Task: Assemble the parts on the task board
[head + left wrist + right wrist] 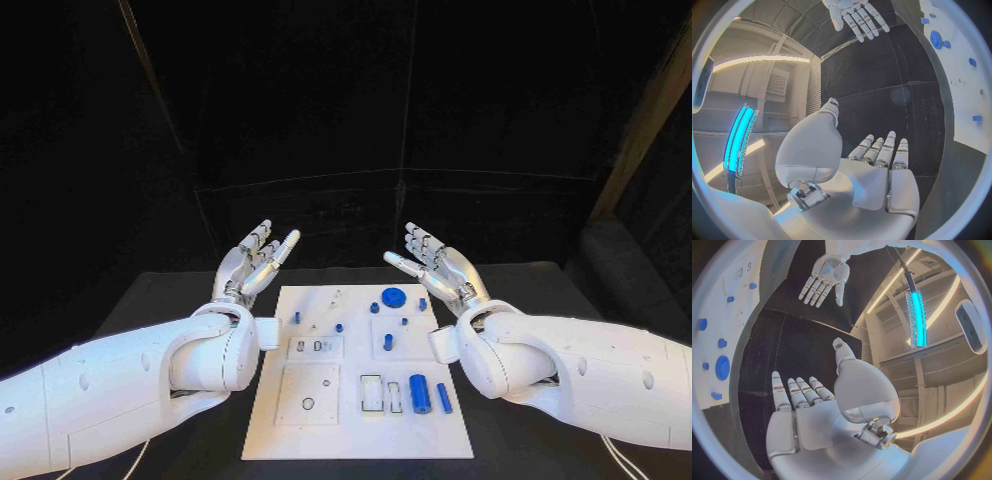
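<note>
Your left hand point(257, 262) is raised above the far left corner of the task board point(361, 425), palm turned inward, fingers stretched out and apart, holding nothing. The left wrist view shows the same: the palm point(879, 185) bare, fingers straight, against dark curtain. Your right hand point(440, 268) mirrors it at the far right corner, also spread wide and empty; its own wrist view shows the open palm point(811, 425) with nothing between the fingers. The two hands face each other across the board's far end, well apart, and neither touches the board or any part.

Between your forearms the white task board lies flat on the black table point(534, 280), its long side running away from you. The blue parts rest on it: a round disc point(392, 295) near the far edge, several small pegs point(339, 327) scattered around the middle, a short cylinder point(388, 342) just right of centre, and a thick cylinder point(418, 393) with a thinner rod point(444, 398) just beside it in the near right section. A white rectangular frame point(372, 392) sits left of those.

Beyond the table you have dark curtain. The wrist views show a cyan light strip point(916, 315) and pale curved ceiling lights in the room.
</note>
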You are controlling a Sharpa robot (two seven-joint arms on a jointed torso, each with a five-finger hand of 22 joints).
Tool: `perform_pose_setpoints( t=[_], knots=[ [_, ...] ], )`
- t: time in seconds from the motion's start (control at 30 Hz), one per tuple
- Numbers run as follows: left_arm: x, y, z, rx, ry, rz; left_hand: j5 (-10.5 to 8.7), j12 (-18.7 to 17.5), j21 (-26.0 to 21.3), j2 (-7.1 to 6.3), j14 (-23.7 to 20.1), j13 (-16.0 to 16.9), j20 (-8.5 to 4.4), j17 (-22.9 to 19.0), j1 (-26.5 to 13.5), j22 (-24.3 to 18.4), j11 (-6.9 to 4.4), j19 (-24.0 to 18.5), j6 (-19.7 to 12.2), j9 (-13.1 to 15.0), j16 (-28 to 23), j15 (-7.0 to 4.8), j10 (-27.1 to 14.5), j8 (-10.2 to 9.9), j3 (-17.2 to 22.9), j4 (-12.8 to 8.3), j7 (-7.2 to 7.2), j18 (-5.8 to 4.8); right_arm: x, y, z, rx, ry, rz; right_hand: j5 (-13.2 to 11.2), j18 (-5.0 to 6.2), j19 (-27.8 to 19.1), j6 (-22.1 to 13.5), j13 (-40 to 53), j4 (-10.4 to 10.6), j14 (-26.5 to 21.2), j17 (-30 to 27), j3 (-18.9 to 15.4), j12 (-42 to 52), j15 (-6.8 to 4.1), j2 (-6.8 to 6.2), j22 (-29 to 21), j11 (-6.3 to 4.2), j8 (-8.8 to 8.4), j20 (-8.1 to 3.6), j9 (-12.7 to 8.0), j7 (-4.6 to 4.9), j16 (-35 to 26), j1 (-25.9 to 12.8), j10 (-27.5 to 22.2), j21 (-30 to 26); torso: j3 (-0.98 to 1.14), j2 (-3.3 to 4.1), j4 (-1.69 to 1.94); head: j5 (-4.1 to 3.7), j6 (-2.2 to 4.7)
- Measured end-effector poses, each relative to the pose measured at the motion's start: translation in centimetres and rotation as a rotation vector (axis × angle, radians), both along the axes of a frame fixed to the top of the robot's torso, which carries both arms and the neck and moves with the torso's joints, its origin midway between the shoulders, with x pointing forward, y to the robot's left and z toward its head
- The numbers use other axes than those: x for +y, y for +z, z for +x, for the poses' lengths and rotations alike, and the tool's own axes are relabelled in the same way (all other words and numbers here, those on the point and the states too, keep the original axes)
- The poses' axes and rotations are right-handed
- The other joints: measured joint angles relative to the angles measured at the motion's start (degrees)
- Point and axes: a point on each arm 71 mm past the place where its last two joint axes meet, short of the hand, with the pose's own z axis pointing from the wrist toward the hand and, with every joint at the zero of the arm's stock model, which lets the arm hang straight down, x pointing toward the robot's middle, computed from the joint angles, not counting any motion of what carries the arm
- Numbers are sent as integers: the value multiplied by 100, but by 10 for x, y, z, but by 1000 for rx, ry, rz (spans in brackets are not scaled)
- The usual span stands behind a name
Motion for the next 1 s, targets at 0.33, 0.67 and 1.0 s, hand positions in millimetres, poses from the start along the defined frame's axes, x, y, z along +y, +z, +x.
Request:
perform_pose_setpoints(
  t=[0.33, 0.67, 1.0],
  knots=[
    [9, 2, -1, -19, 4, -13, 24, 38, 41, 61, 235, 27, 128, 54, 299, 21, 223, 50, 102, 13, 153, 126, 181, 22, 33, 77, 9, 89, -10, 2, 4, -58, 47, -39, -86, 135, 994, 955, 135, -461, 1359, 141, 69, 239, 398, 90, 182, 433, 174, 72, 112, 54, 256, 759, 1302, 348, -11, 3, 9, -21, 8],
    [23, 8, -5, -32, -14, -29, 75, 432, 827, 244, 2199, 214, 182, 327, 814, 417, 771, 1765, 1774, 191, 871, 399, 2169, 362, 215, -16, 115, -137, -24, 21, 22, -142, 37, -108, -420, 581, 2677, 3241, 246, -1013, 4257, 263, 304, 688, 79, 74, 430, 195, 500, 61, 262, 289, 720, 1204, 4091, 1081, -34, 47, 11, -23, 27],
    [27, 21, -10, -78, -97, -44, 74, 778, 1555, 484, 4030, 283, 78, 365, 1311, 639, 429, 3931, 4052, 285, 1066, -46, 4775, 643, 168, -571, 498, 136, -34, 46, 50, -250, 77, -302, -513, 670, 3559, 4591, 237, -1326, 5617, 296, 428, 560, -328, 92, 587, -95, 502, -297, 268, 529, 799, 1247, 5156, 1636, -60, 236, 32, -32, 53]
  ],
)
